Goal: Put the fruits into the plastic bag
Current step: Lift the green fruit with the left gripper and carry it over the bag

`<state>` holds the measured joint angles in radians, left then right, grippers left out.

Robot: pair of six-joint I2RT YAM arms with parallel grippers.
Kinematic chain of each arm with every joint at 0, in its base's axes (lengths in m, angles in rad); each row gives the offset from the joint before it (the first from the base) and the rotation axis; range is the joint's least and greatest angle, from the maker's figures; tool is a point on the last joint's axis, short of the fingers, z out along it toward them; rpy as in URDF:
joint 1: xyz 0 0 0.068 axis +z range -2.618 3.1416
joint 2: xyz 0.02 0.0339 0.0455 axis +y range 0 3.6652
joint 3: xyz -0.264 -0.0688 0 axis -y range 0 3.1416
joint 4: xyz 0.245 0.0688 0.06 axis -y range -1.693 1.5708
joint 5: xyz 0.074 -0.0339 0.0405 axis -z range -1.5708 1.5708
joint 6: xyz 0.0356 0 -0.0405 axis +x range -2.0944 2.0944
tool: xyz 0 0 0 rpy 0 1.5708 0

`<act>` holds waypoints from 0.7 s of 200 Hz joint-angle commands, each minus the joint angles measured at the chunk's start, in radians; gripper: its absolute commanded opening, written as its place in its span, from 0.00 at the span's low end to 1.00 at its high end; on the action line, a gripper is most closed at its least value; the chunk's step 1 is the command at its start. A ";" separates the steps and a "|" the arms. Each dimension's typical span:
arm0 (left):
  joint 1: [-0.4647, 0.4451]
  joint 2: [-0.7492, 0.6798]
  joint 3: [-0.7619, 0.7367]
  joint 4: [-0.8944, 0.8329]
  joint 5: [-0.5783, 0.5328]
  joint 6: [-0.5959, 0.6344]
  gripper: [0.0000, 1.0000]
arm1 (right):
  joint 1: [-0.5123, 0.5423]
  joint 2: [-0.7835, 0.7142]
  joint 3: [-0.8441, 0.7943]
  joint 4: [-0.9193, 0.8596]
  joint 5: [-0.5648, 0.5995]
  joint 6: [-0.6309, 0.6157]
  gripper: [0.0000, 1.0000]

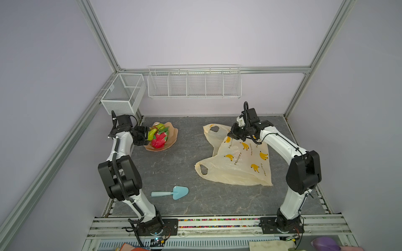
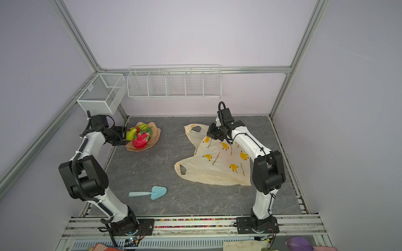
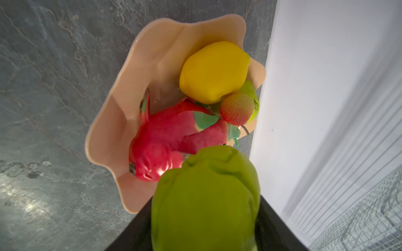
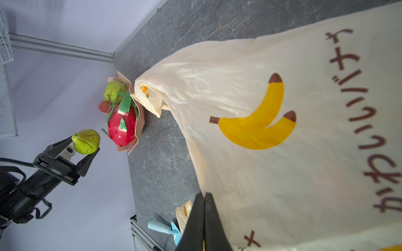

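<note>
A peach scalloped dish (image 1: 172, 139) at the back left holds the fruits: a red-pink dragon fruit (image 3: 169, 143), a yellow fruit (image 3: 213, 71), a lychee (image 3: 237, 108) and a green piece behind it. My left gripper (image 4: 85, 143) grips a green pear-like fruit (image 3: 206, 195), held just above the dish's near-left rim (image 1: 152, 133). The plastic bag (image 1: 239, 165), cream with banana prints, lies on the right with both handle loops pointing left. My right gripper (image 4: 204, 195) is shut on the bag's upper layer near its far edge (image 1: 236, 135), lifting it.
A light blue scoop (image 1: 174, 192) lies on the grey slab near the front centre. White wire baskets hang at the back left (image 1: 124, 93) and on the back wall (image 1: 193, 83). Walls close in on both sides.
</note>
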<state>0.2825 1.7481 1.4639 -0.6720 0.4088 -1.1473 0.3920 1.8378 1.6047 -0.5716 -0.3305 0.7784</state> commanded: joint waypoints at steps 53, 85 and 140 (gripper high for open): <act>-0.257 -0.277 -0.161 -0.056 -0.152 0.202 0.60 | -0.010 0.006 0.046 -0.045 -0.017 -0.035 0.07; -0.434 -0.341 -0.250 0.048 -0.159 0.250 0.59 | -0.011 0.011 0.059 -0.063 -0.025 -0.049 0.07; -0.630 -0.267 -0.277 0.228 -0.060 0.444 0.56 | -0.011 0.009 0.068 -0.081 -0.033 -0.055 0.07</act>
<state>-0.3027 1.4410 1.1851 -0.5556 0.3012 -0.8371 0.3874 1.8385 1.6505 -0.6224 -0.3481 0.7452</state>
